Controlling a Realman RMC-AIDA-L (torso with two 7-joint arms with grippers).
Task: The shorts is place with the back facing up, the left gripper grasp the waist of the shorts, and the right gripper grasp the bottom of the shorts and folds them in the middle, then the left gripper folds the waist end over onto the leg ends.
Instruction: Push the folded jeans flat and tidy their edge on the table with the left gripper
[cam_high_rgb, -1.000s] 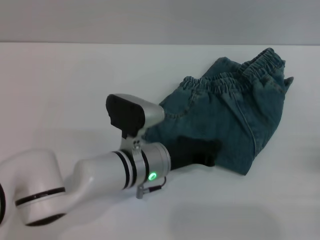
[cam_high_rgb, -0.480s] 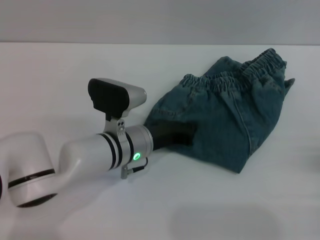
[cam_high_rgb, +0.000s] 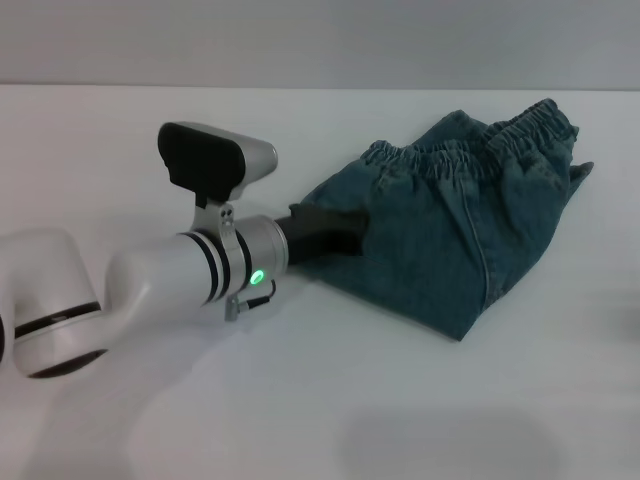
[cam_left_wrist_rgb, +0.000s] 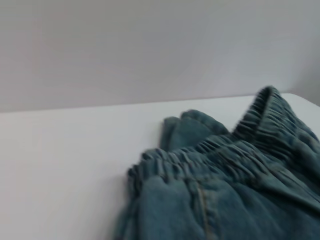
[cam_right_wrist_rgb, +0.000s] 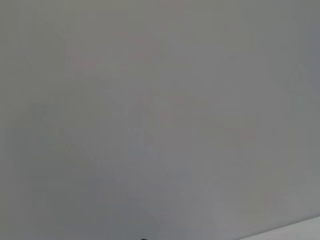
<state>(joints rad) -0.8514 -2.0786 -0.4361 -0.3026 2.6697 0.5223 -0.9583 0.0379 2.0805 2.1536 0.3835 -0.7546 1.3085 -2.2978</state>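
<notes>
Head view: folded shorts (cam_high_rgb: 455, 235) lying right of centre on the white table (cam_high_rgb: 330, 400), bundled into a rough quadrilateral with one corner pointing toward the lower right. Gathered waist (cam_high_rgb: 470, 145) running along the upper edge of the bundle, from centre toward the upper right of the frame. Left gripper (cam_high_rgb: 345, 228) at centre, just left of the bundle, black tip touching the near left edge of the denim; fingers hidden against the fabric, so open or closed cannot be told. White arm with green light entering from the lower left. Right gripper not visible in this view.

Left wrist view: waist (cam_left_wrist_rgb: 200, 157) seen close, ruffled elastic crossing the centre of the frame, a second gathered fold rising at the upper right; bare table (cam_left_wrist_rgb: 60, 170) filling the left half.

Right wrist view: plain grey surface only.
</notes>
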